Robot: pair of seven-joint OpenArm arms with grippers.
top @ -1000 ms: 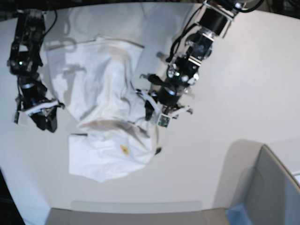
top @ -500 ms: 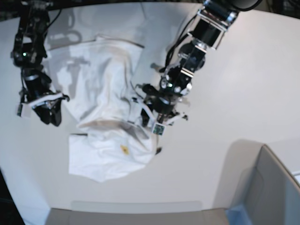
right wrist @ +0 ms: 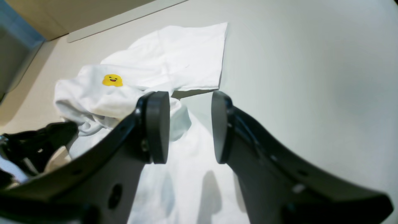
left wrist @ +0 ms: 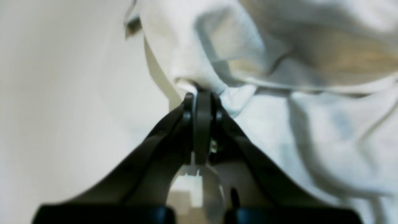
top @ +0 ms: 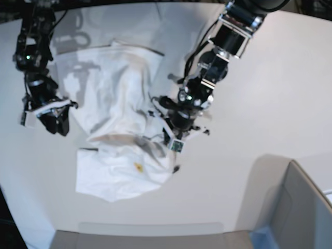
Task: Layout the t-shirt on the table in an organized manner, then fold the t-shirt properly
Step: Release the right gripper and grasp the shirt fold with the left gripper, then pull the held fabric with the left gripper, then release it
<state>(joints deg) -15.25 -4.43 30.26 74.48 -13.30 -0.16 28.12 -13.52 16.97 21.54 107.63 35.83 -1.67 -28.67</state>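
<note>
We saw the left gripper (left wrist: pixel 202 93) pinched tight on a fold at the t-shirt (top: pixel 119 104) edge. The right gripper (right wrist: pixel 190 124) hung spread over the cloth, gripping nothing. The shirt lay crumpled on the table (top: pixel 270 93), small yellow smiley (right wrist: pixel 112 80) showing.
</note>
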